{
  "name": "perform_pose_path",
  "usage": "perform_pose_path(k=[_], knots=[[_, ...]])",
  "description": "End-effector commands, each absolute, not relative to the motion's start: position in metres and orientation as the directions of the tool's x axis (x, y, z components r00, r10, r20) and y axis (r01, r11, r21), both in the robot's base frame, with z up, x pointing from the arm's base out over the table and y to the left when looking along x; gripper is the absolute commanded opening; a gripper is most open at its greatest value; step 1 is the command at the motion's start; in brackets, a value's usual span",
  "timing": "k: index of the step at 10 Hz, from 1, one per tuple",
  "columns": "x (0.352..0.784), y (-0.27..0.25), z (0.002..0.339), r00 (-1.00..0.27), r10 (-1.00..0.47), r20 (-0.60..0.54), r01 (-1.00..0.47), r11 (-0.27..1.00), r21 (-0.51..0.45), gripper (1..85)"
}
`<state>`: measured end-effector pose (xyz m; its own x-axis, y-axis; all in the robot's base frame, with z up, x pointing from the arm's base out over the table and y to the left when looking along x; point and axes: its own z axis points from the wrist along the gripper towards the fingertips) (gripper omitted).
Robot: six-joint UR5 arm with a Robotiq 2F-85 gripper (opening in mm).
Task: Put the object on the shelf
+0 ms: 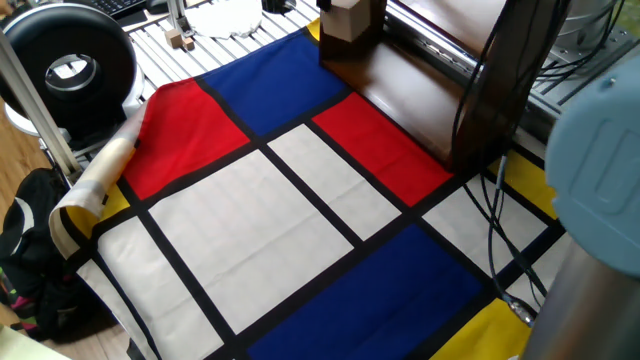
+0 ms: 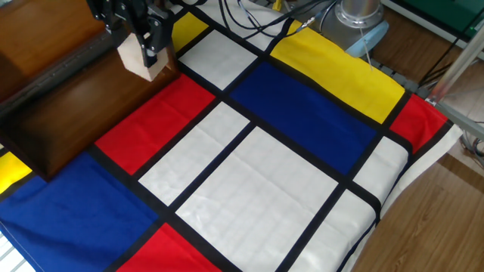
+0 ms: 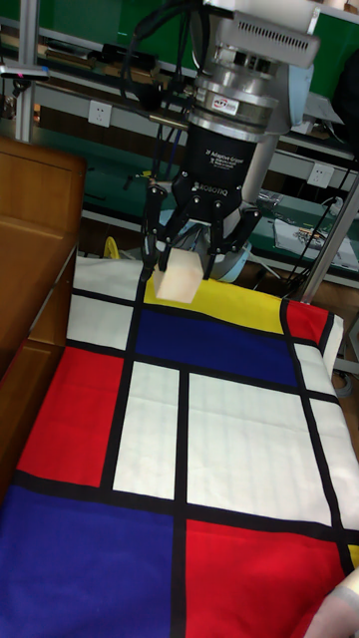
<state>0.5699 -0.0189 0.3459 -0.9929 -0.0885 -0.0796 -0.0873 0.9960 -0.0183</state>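
Note:
My gripper [image 3: 179, 263] is shut on the object [image 3: 182, 278], a pale tan wooden cube, and holds it in the air. From the other fixed view, the gripper [image 2: 144, 44] hangs over the edge of the shelf [image 2: 68, 98] with the cube [image 2: 136, 59] high above the lower board. The shelf is dark brown and glossy. In one fixed view the cube [image 1: 345, 20] shows at the top edge against the shelf [image 1: 400, 80], and the gripper itself is cut off there.
A mat [image 2: 249, 174] of red, blue, yellow and white panels covers the table. Cables [image 1: 485, 190] hang beside the shelf. A black round device [image 1: 65, 65], a silver slatted frame [image 1: 160, 45] with tiny wooden blocks [image 1: 180, 40], and the mat's rolled edge [image 1: 100, 175] lie at the left.

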Motion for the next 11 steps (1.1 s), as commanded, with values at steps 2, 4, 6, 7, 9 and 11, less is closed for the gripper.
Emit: perform_pose_path(k=[2,4,6,7,9,11], knots=[[0.537,-0.048,0.381,-0.99,-0.138,0.0,-0.138,0.99,0.001,1.0],[0.529,-0.069,0.395,-0.986,-0.166,0.01,-0.166,0.986,0.015,1.0],[0.523,-0.088,0.396,-0.983,-0.182,0.0,-0.182,0.983,0.021,1.0],[0.52,-0.095,0.392,-0.982,-0.187,-0.012,-0.187,0.982,0.023,1.0],[0.515,-0.105,0.383,-0.981,-0.192,-0.031,-0.193,0.981,0.032,1.0],[0.51,-0.112,0.378,-0.98,-0.193,-0.04,-0.195,0.98,0.032,1.0]])
